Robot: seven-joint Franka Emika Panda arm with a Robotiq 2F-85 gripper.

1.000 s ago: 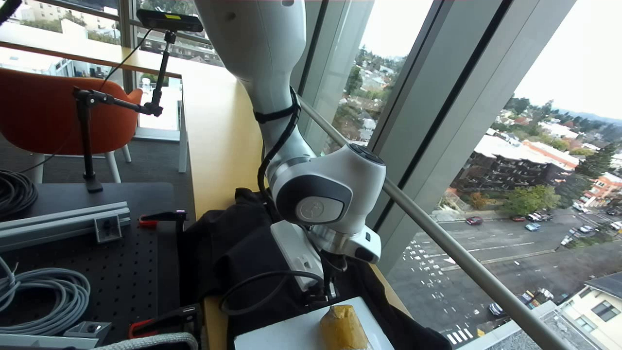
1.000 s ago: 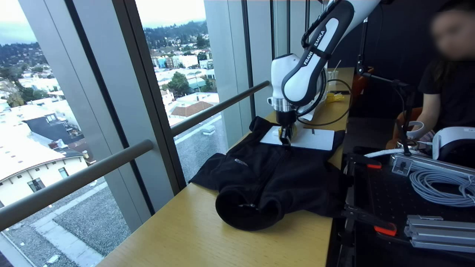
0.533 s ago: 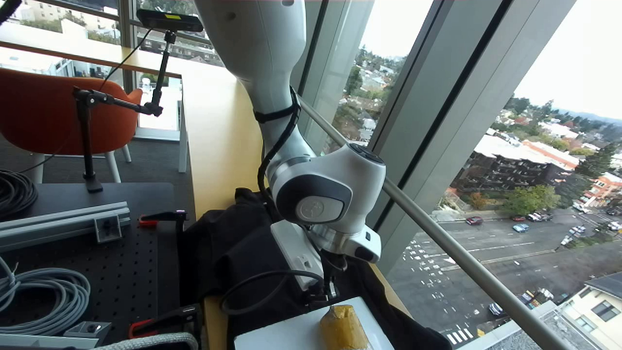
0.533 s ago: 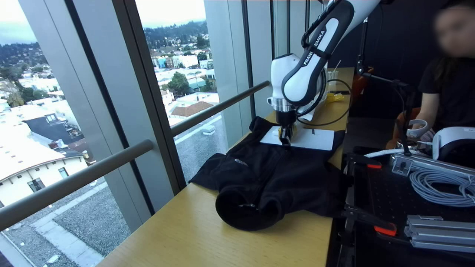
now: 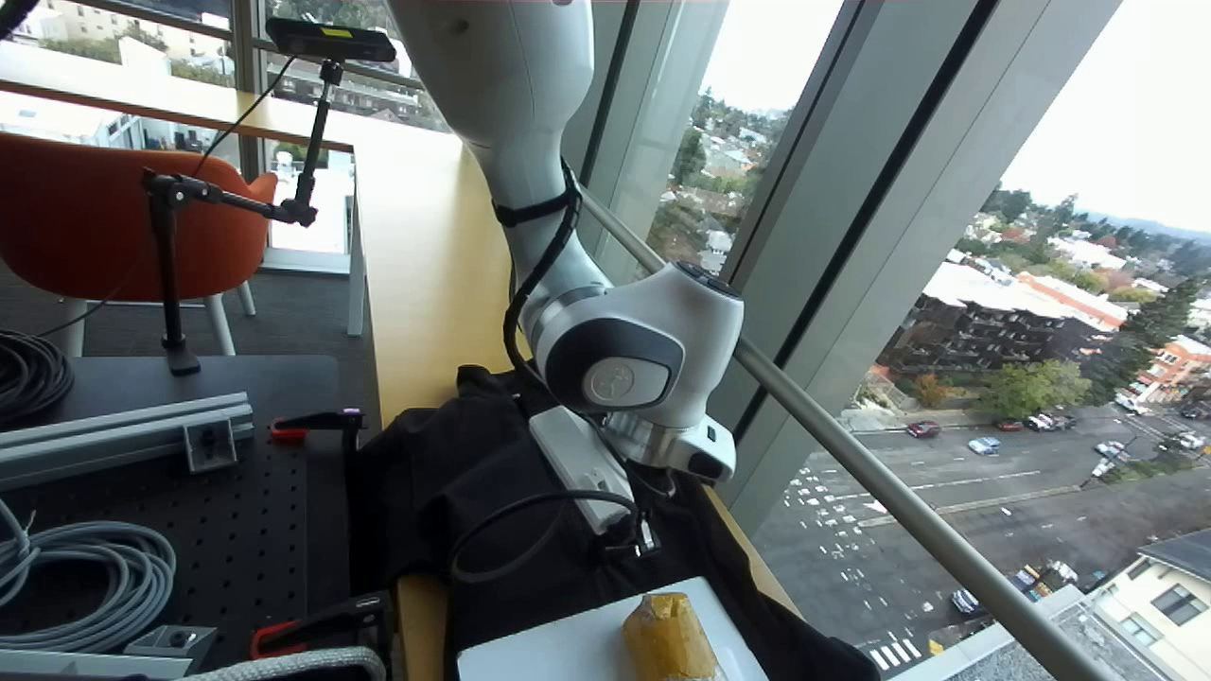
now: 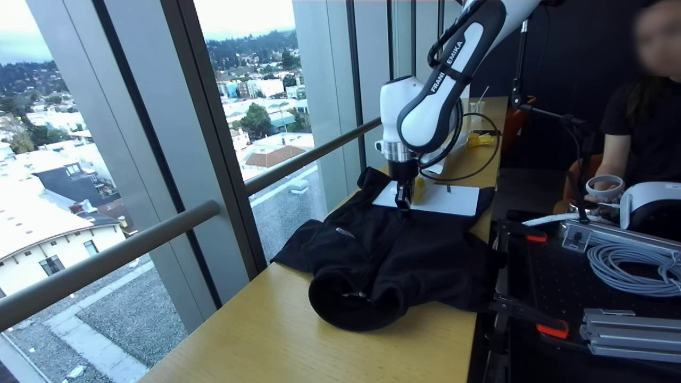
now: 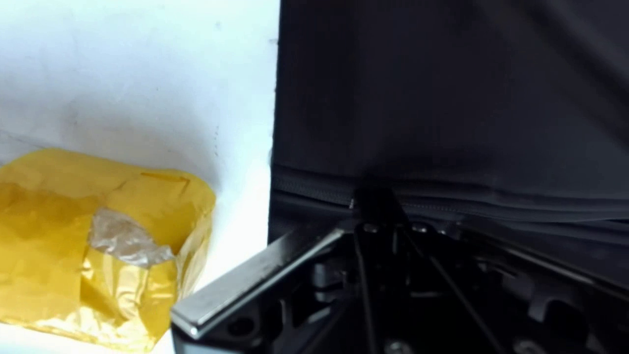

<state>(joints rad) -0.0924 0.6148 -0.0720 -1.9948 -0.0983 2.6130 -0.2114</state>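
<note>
Gripper (image 7: 376,204) clenched, tips at the zip (image 7: 314,194) of the jacket (image 6: 420,250) — whether anything is pinched cannot be told. Jacket lies on the table (image 6: 276,330), partly under the board (image 6: 455,202); judged light and soft — best held by the zip's firmer edge.

Looks like lab rm w/ robot arm (image 5: 615,355), perf. tabletop (image 5: 246,530), cable coil (image 5: 142,567).

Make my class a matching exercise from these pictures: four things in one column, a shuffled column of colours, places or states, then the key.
1 Wrapped package
2 Zip-up jacket
3 Tool
4 Chair

A Orange
B Shut, at the zipper
C Yellow, on the white board
D Black, partly under the white board

Pairs: 1-C, 2-D, 3-B, 4-A
</note>
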